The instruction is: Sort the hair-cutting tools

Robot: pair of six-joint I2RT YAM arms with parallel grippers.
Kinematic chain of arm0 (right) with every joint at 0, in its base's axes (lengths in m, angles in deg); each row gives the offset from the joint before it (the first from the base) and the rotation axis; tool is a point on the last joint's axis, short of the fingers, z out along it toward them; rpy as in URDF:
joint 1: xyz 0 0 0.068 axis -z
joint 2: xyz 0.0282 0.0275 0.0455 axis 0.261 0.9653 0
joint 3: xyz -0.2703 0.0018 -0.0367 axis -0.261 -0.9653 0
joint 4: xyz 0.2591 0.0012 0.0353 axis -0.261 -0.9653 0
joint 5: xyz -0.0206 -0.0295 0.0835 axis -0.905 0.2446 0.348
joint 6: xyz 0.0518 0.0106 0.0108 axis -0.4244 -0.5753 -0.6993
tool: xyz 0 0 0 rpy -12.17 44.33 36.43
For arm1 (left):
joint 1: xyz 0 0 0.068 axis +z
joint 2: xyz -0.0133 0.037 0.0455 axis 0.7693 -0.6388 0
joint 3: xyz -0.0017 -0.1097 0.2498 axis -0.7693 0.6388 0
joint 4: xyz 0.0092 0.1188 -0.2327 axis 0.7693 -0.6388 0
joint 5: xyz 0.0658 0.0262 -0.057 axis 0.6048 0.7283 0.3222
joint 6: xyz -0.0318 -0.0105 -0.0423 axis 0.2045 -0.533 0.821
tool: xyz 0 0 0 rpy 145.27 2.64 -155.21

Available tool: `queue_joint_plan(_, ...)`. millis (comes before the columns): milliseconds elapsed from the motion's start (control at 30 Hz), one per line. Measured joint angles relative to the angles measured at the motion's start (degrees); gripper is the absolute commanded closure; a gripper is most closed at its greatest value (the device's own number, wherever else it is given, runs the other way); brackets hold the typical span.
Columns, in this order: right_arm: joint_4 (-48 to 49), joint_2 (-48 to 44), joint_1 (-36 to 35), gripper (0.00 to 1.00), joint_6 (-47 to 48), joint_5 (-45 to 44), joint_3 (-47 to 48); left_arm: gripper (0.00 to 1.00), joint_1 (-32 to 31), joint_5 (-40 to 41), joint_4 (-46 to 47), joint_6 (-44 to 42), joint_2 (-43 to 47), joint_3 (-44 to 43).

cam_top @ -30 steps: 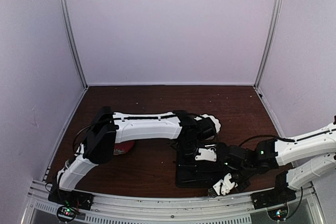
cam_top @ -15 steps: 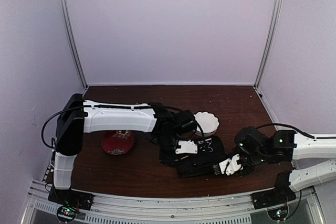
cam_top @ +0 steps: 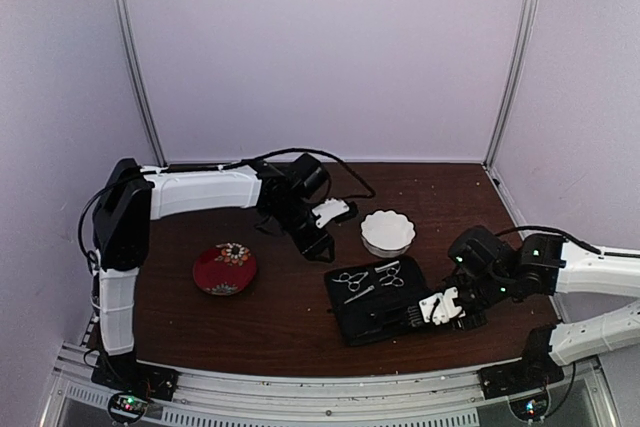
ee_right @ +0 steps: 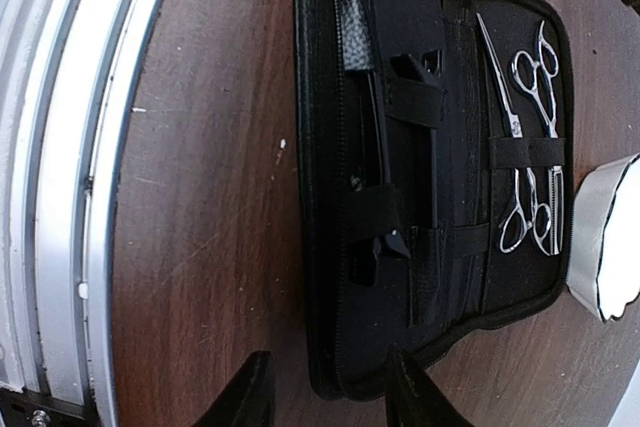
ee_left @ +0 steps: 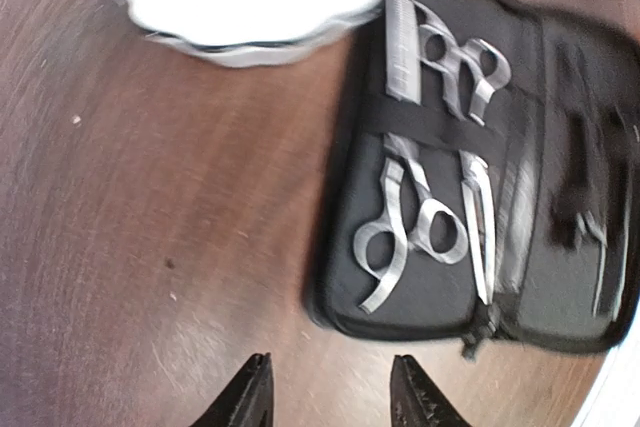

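The left pincer (ee_left: pixel 330 402) is standing wide with nothing between its fingers, and the right pincer (ee_right: pixel 330 397) is doing the same. A second ago both were crowding down over the case (cam_top: pixel 365 325) with their fingers nearly closed; now only the left one is drawing away from it, hanging to the far left of the bowl (cam_top: pixel 388 232), the right one hovering at the case's near right corner. The case is lying open and flat on the table. The scissors (ee_left: pixel 415 192) are sitting in its far half, tucked under an elastic strap; the black clips (ee_right: pixel 358 37) are sitting in its near half, held by loops. The opening step is looking finished, and the tools are now showing and reachable, though none is leaving the case yet. The sorting itself is probably just beginning, with the bowl and the plate (cam_top: pixel 225 269) likely waiting as the places to put things; each strap is likely going to resist a straight lift.
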Motion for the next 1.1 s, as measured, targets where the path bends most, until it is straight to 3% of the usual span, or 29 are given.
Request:
queue_joint_plan(333,0.7,1.1,0.0,0.64,-3.8,1.5,0.7,0.67,0.9,-4.9,3.4,7.0,-9.0,-4.3)
queue_joint_plan(633,1.9,3.6,0.0,0.66,-5.4,1.5,1.1,0.82,0.6,-2.2,3.0,7.3,-12.3,-7.2)
queue_joint_plan(1100,3.4,3.7,0.0,0.66,-6.6,1.4,1.3,0.68,0.5,-1.8,3.0,6.7,-12.7,-6.8)
